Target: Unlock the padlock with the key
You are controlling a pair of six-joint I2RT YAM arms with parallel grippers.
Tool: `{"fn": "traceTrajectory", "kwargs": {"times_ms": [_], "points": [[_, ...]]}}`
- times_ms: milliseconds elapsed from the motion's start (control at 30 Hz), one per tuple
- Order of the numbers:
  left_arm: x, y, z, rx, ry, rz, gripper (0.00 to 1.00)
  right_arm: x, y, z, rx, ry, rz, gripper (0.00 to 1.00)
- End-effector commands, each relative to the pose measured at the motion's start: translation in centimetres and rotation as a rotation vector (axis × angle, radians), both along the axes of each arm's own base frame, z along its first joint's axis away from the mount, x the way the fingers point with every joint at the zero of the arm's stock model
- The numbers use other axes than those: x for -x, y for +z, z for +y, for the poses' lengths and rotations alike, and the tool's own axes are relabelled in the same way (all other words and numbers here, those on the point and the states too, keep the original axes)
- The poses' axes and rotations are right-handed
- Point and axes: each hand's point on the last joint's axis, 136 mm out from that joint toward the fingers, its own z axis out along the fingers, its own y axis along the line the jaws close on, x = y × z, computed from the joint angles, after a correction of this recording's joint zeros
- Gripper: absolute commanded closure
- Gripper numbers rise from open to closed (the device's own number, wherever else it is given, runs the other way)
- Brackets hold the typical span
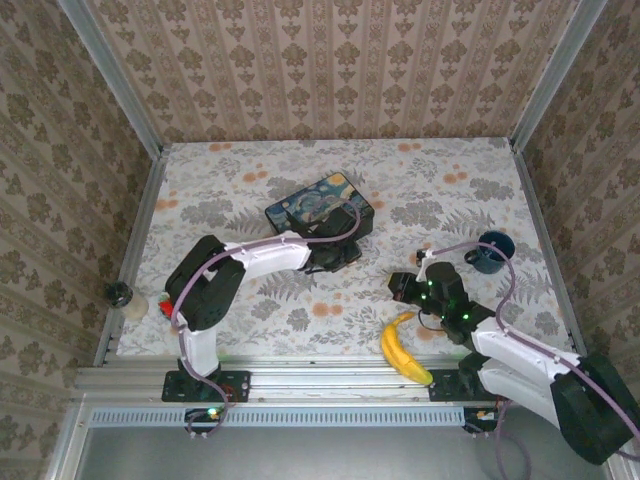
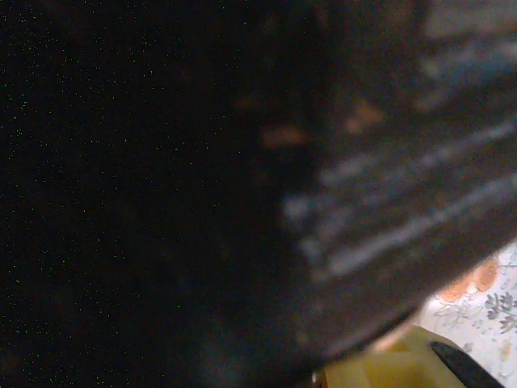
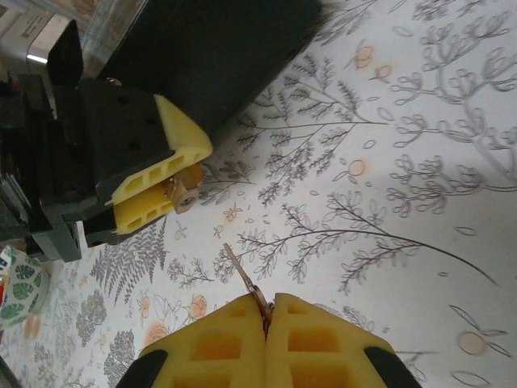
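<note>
The small brass padlock [image 3: 187, 196] pokes out between the yellow fingers of my left gripper [image 3: 179, 179], which is shut on it just in front of the starry-night box [image 1: 320, 205]. In the top view the left gripper [image 1: 343, 254] sits at the box's near edge. My right gripper [image 3: 265, 314] is shut on the key [image 3: 240, 267], whose thin blade points up and left toward the padlock, a short gap away. From above, the right gripper [image 1: 402, 288] lies to the right of the left one. The left wrist view is dark and blurred, with a yellow finger [image 2: 388, 368] at the bottom.
A banana [image 1: 404, 350] lies near the front edge beside the right arm. At the right stands a blue cup [image 1: 490, 251]. A small dark object [image 1: 119, 294] and a pale one [image 1: 150, 305] sit at the left edge. Floral tablecloth [image 1: 300, 300] lies between the arms.
</note>
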Motion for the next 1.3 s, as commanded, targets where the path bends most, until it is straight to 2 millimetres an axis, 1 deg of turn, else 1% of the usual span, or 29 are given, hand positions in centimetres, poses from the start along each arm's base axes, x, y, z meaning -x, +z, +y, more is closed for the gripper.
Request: {"fn": "traceTrajectory", "kwargs": {"times_ms": [0, 167, 333, 433, 567, 600, 633, 967, 1267], "points": [[-0.7, 3.1, -1.9, 0.194, 0.069, 0.002, 1.00, -1.4, 1.6, 0.8, 0.009, -0.007, -0.133, 1.00], [-0.8, 2.5, -1.5, 0.215, 0.120, 0.016, 1.00, -2.3, 1.2, 1.5, 0.031, -0.009, -0.151, 1.00], [-0.8, 2.0, -1.8, 0.247, 0.147, 0.036, 1.00, -3.0, -0.1, 2.4, 0.039, -0.015, -0.123, 1.00], [-0.8, 1.9, -1.9, 0.259, 0.155, 0.041, 1.00, -3.3, -0.6, 3.2, 0.025, -0.008, -0.119, 1.00], [-0.9, 1.7, -1.9, 0.274, 0.165, 0.050, 1.00, -3.8, -0.7, 4.3, 0.022, 0.001, -0.129, 1.00], [-0.9, 1.5, -1.9, 0.276, 0.166, 0.055, 1.00, -3.9, -1.2, 4.4, 0.031, 0.001, -0.120, 1.00], [-0.9, 1.5, -2.0, 0.282, 0.166, 0.057, 1.00, -3.9, -1.3, 4.6, 0.031, 0.000, -0.123, 1.00], [-0.7, 0.8, -1.7, 0.293, 0.178, 0.074, 1.00, -4.8, -1.4, 4.2, 0.033, -0.066, -0.134, 1.00], [-0.7, 0.2, -1.9, 0.306, 0.182, 0.095, 1.00, -5.1, -1.2, 4.9, 0.023, -0.045, -0.137, 1.00]]}}
